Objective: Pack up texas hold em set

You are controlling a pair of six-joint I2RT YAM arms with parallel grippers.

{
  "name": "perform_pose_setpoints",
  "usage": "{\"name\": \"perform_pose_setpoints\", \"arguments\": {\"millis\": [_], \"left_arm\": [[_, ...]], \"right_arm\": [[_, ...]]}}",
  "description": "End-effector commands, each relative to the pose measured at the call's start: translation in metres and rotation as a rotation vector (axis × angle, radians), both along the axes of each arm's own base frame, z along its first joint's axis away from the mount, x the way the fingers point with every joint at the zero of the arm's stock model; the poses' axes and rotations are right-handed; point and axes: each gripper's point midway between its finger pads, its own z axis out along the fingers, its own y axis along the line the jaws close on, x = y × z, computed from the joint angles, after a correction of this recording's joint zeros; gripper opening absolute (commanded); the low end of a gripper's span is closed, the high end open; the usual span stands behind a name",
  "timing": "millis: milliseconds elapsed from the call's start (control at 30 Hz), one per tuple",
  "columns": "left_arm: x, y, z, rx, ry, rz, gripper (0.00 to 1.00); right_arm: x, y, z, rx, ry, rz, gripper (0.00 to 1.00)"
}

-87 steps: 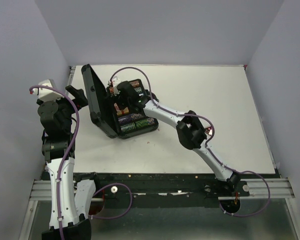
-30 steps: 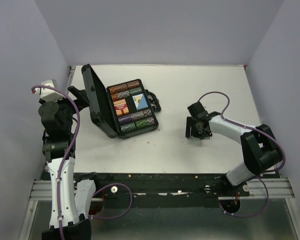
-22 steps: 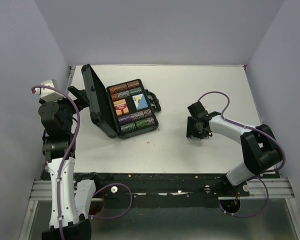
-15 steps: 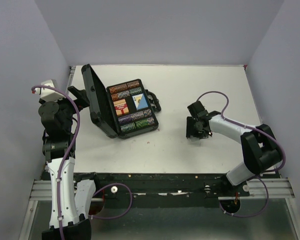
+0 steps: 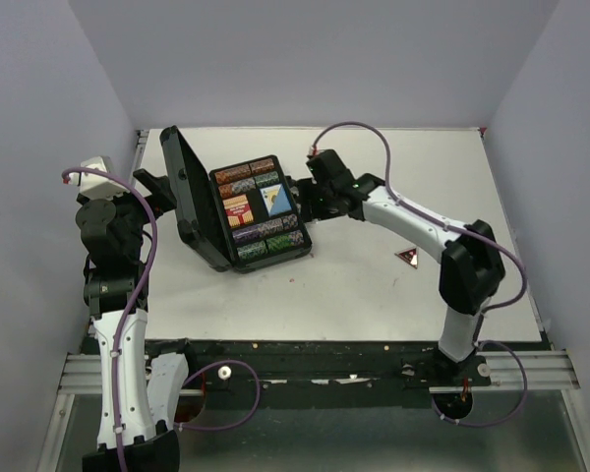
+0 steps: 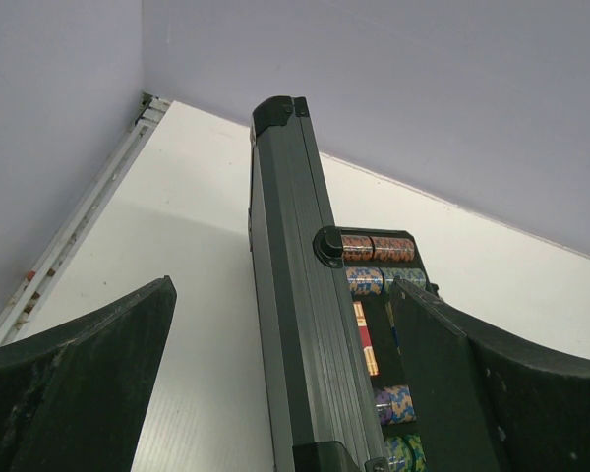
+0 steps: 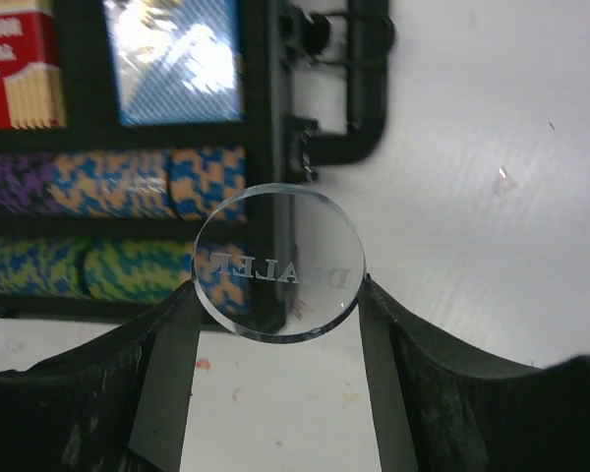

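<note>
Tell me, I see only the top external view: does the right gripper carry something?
Observer: Yes. The right gripper pinches a clear round button by its edge; it reads DEALER.
Operator: Where, against the case?
Observer: In the right wrist view it overlaps the wall of the case by the handle, next to the chip rows.
Operator: And the left gripper?
Observer: The left gripper is open, the raised lid between its fingers, gaps on both sides.

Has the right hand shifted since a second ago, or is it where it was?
Yes. The right hand has swung left, from well right of the case to its handle side, gripping the clear dealer button.
</note>
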Motion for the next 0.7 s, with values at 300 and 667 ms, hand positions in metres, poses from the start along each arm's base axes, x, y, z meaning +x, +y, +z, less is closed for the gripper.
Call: {"name": "perform_pose_setpoints", "arguments": {"millis": [300, 667], "left_arm": [[0.001, -0.002, 0.002, 0.017, -0.018, -0.017, 0.99], [0.001, -0.002, 0.002, 0.016, -0.019, -0.021, 0.99]], "right_arm": [[0.076, 0.109, -0.019, -0.022, -0.083, 0.126, 0.43], [0.095, 0.11, -0.071, -0.128, -0.05, 0.093, 0.45]]}}
